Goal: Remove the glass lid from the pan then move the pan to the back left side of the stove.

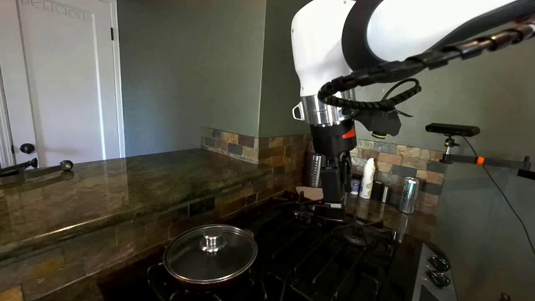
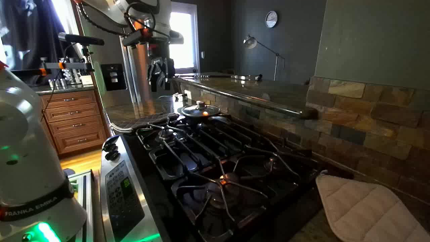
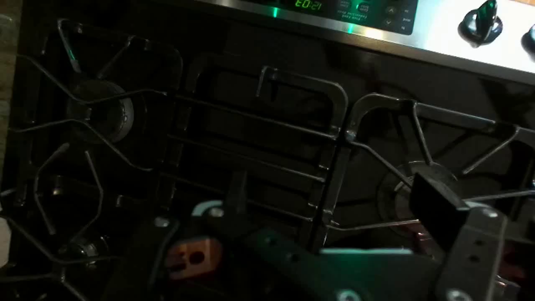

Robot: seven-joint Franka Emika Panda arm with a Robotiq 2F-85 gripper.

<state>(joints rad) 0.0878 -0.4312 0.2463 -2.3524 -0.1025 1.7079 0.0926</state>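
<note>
The glass lid point(image 1: 188, 255) with its shiny metal knob lies on the dark pan point(image 1: 205, 286). Lid and pan stand at one end of the black stove point(image 1: 317, 255), beside the tiled ledge wall. In an exterior view the lid point(image 2: 191, 111) shows at the far end of the stove point(image 2: 215, 148). My gripper point(image 1: 335, 211) points down above the stove, apart from the lid; it also shows in an exterior view point(image 2: 159, 82). In the wrist view the gripper point(image 3: 334, 194) is open, with only grates between the fingers. A dim reddish shape by the right finger is unclear.
A raised stone ledge point(image 1: 138, 184) runs along the stove. A pale pot holder point(image 2: 369, 208) lies at the near corner, a dark quilted mat point(image 2: 147, 121) at the far end. A white bottle point(image 1: 368, 179) and a steel canister point(image 1: 408, 195) stand behind. Knobs point(image 1: 439, 269) line the front.
</note>
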